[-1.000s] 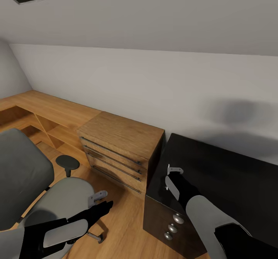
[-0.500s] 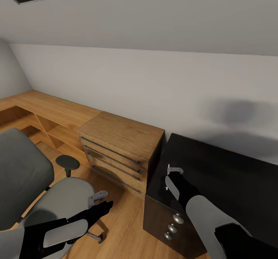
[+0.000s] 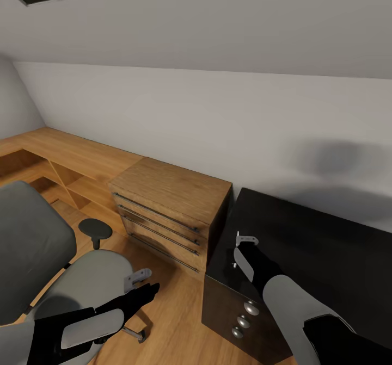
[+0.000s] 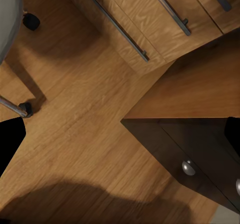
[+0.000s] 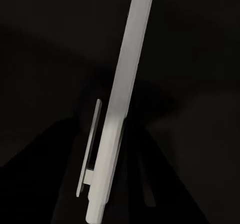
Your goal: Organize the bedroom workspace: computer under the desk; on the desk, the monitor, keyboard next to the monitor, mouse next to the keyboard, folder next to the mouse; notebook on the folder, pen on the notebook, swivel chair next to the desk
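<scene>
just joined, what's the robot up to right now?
The right gripper is over the corner of the black desk, and its wrist camera shows the pen up close between its fingers, apparently held. The left gripper hangs over the floor beside the swivel chair with nothing in it. A wooden dresser stands between chair and desk.

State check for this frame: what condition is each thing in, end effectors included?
Dresser drawers: all shut.
Desk drawers: shut.
Swivel chair: upright, visible seat bare.
Pen: close before the right end effector, over the desk top; grip unclear.
Left end effector: open, empty.
Right end effector: opening not discernible.
</scene>
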